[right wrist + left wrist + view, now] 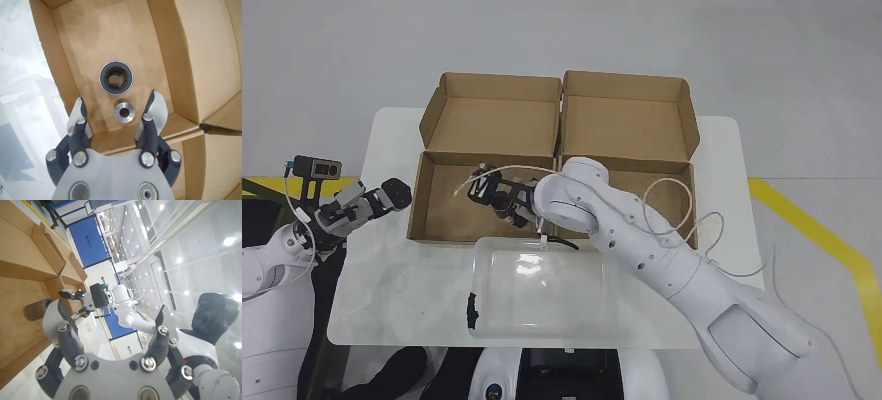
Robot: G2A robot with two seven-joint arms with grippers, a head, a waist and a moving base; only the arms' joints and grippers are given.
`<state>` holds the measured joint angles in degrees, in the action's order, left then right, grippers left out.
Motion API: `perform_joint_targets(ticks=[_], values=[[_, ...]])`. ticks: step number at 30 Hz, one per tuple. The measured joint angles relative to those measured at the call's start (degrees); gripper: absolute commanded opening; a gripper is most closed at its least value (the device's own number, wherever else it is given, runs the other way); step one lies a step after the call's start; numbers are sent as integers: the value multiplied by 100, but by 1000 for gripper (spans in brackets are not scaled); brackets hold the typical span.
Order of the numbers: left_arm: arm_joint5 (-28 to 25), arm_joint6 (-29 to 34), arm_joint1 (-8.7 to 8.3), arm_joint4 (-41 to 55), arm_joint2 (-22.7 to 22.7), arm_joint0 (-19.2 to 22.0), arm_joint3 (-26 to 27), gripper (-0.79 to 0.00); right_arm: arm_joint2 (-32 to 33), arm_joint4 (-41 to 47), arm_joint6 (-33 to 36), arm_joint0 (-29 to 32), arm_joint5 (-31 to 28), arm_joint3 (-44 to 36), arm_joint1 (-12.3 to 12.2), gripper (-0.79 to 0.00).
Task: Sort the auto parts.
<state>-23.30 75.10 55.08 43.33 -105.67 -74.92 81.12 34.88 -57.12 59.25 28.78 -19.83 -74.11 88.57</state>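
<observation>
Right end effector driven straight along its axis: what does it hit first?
Probably the small silver sleeve standing on the cardboard box floor, in line with the open right end effector; depth is unclear.

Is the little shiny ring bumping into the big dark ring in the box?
Apart. The right wrist view shows bare box floor between the little shiny ring and the big dark ring.

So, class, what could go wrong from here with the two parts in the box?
The open right gripper hangs above the silver sleeve, which stands close to the black-rimmed bushing: coming down, it might knock the bushing. The sleeve sits near the box wall, so the gripper could catch the cardboard.
</observation>
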Motion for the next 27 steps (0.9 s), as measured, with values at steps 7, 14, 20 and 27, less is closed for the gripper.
perform_joint_targets(ticks=[7, 14, 20, 27], values=[[0, 0, 0, 0, 0, 0, 0, 0, 500, -246, 116, 460, 10, -991, -217, -132], [0, 0, 0, 0, 0, 0, 0, 0, 1128, -595, 74, 1051, -141, -1885, -460, 0], [0, 0, 0, 0, 0, 0, 0, 0, 1786, -815, -43, 1629, -403, -2579, -672, 0], [0, 0, 0, 0, 0, 0, 0, 0, 2788, -819, -266, 2494, -856, -3496, -935, 0]])
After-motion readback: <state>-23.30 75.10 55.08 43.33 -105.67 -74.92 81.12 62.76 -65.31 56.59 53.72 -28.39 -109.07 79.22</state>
